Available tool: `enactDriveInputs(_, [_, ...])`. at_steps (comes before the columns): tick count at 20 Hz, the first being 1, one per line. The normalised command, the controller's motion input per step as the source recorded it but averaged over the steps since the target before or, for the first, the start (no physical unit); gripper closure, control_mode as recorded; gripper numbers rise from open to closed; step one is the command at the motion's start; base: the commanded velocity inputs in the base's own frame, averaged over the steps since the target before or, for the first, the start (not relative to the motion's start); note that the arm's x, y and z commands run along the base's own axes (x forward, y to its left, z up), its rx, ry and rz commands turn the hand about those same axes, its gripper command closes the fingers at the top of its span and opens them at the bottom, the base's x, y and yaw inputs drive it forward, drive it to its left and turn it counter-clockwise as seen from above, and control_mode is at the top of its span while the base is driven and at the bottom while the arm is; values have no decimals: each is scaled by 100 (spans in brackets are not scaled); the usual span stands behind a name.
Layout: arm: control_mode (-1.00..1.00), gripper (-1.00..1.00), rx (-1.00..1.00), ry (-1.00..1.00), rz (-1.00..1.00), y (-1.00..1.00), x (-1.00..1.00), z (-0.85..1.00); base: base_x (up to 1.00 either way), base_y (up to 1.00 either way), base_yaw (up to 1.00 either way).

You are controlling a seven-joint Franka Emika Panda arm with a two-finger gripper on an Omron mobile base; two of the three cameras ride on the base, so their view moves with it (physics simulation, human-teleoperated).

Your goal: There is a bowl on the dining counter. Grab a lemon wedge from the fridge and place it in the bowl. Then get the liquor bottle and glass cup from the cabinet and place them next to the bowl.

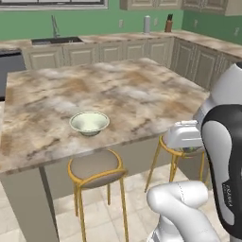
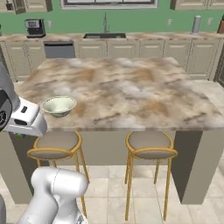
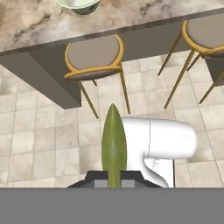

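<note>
The gripper (image 3: 113, 177) is pinching the lemon wedge (image 3: 113, 142) edge-on between its two dark tips, the wedge sticking out ahead of them as a narrow yellow-green sliver and hanging over the tiled floor, short of the dining counter (image 1: 142, 94). The bowl (image 1: 89, 122) is sitting near the counter's front edge, above the left of the two stools, and is looking empty.

As a judgement, the wedge is handling as something very light, slightly soft and probably slick on its cut faces; squeezing across its flat sides, as now, is looking like the sound hold, since a grip on the thin rind edge could let it twist or slip out. The bowl is wide and shallow, so a release from low over its middle should be keeping the wedge from bouncing off the rim.

Counting what is showing: one bowl, one lemon wedge, two gold-legged stools (image 2: 57, 146) with brown seats under the counter's overhang, one sink (image 2: 104, 36) on the wall counter, and one black-and-silver coffee machine (image 2: 34, 28)
</note>
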Motion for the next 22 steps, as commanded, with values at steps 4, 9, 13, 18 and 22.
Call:
enactDriveInputs(4, [100,100,0,0,0,0,0,0,94,61,16])
enactDriveInputs(9, [100,100,0,0,0,0,0,0,91,47,15])
enactDriveInputs(13, [100,100,0,0,0,0,0,0,74,45,18])
enactDriveInputs(18, [100,100,0,0,0,0,0,0,81,50,21])
enactDriveInputs(22, [-100,100,0,12,18,45,99,-1,0,0,0])
